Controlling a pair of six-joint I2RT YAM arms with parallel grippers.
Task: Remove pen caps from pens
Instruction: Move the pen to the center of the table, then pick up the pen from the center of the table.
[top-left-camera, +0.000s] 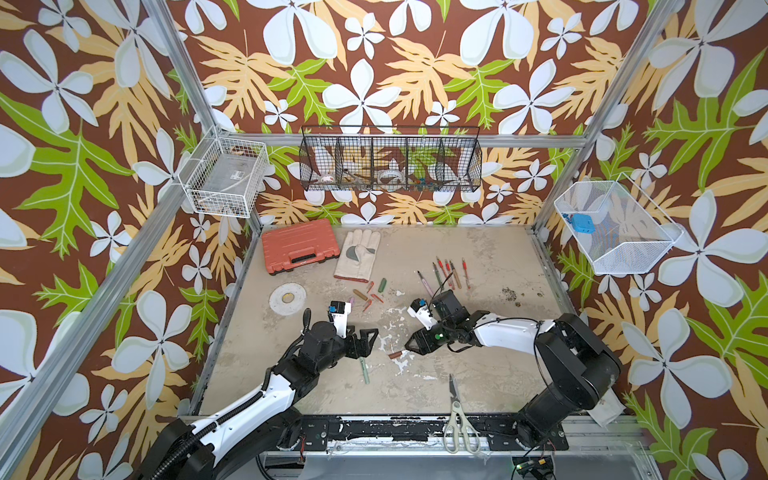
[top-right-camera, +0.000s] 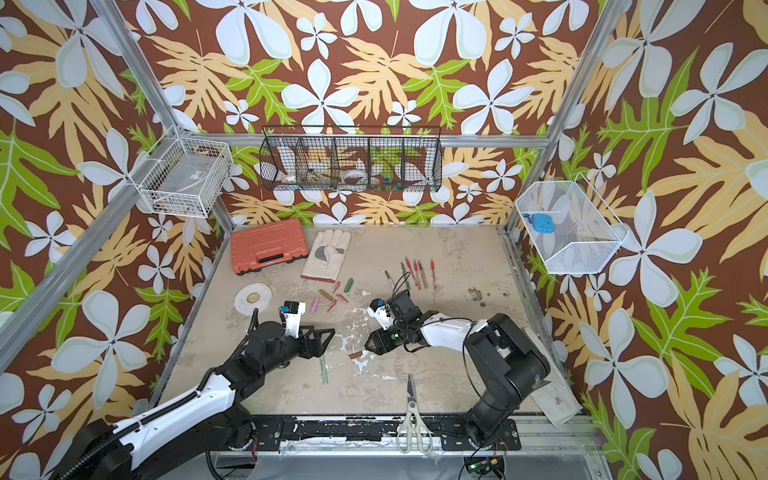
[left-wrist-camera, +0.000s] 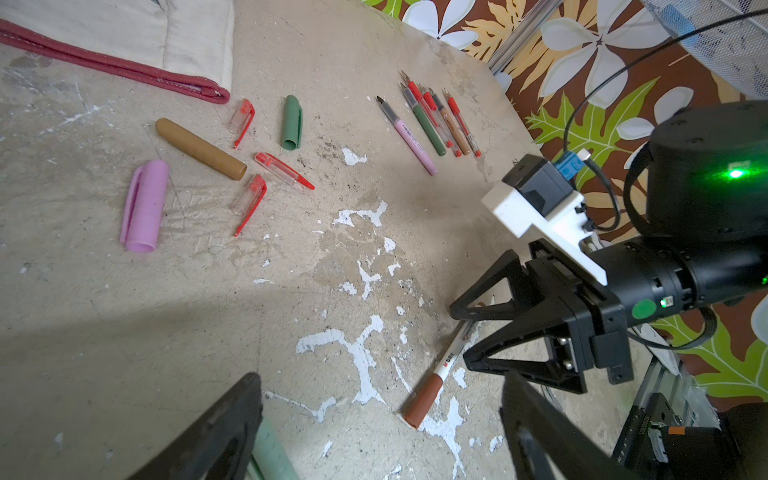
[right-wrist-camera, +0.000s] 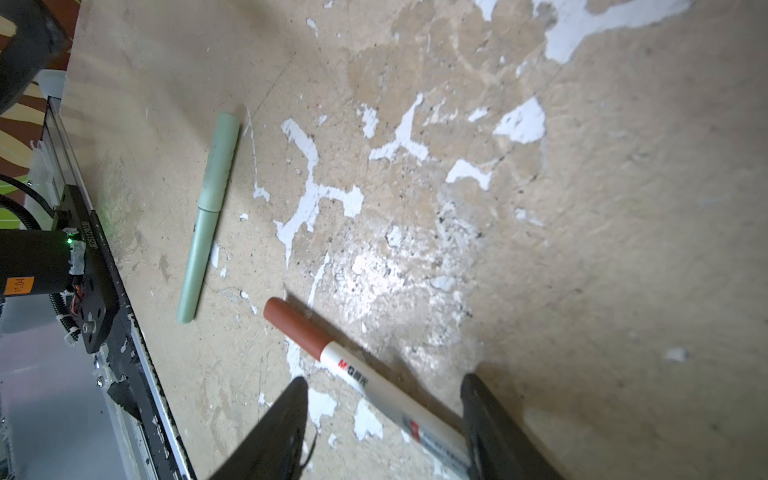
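Six loose caps, two capped pens

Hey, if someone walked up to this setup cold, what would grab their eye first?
The loud floral wallpaper on all visible walls, then the orange-red tool case at the far left corner of the table. Mid-table, the right gripper stands open astride a white pen whose brown cap is on, with loose caps scattered just beyond and a row of uncapped pens farther back on the right.
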